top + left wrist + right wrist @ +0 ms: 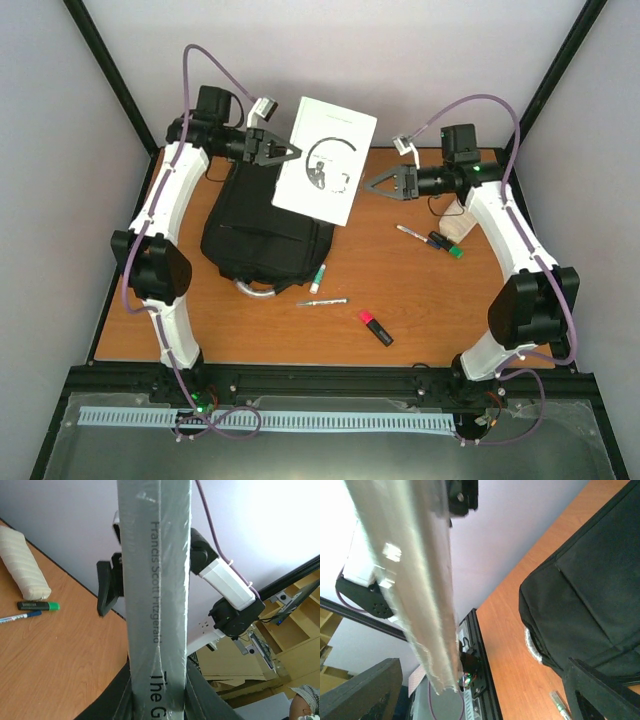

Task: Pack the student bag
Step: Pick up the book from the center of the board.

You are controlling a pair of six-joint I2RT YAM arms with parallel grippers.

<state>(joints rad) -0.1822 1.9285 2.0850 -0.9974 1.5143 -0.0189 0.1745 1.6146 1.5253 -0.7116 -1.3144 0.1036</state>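
The student bag (262, 232) is a black backpack lying flat on the left of the table, its grey loop handle (254, 290) towards me. It also shows in the right wrist view (590, 580). My left gripper (284, 152) is shut on the spine edge of a white paperback book (326, 160) and holds it in the air above the bag's far right corner. The left wrist view shows the grey spine (157, 580) between my left gripper (159, 700) fingers. My right gripper (374, 184) is open at the book's right edge. The book's page edge (415, 580) hangs before the right gripper (480, 690).
On the table lie a green-capped marker (318, 277), a white pen (322, 302), a red highlighter (375, 327), a blue pen (412, 232), a black-and-green marker (446, 246) and a beige pencil case (458, 228). Walls enclose the table at back and sides.
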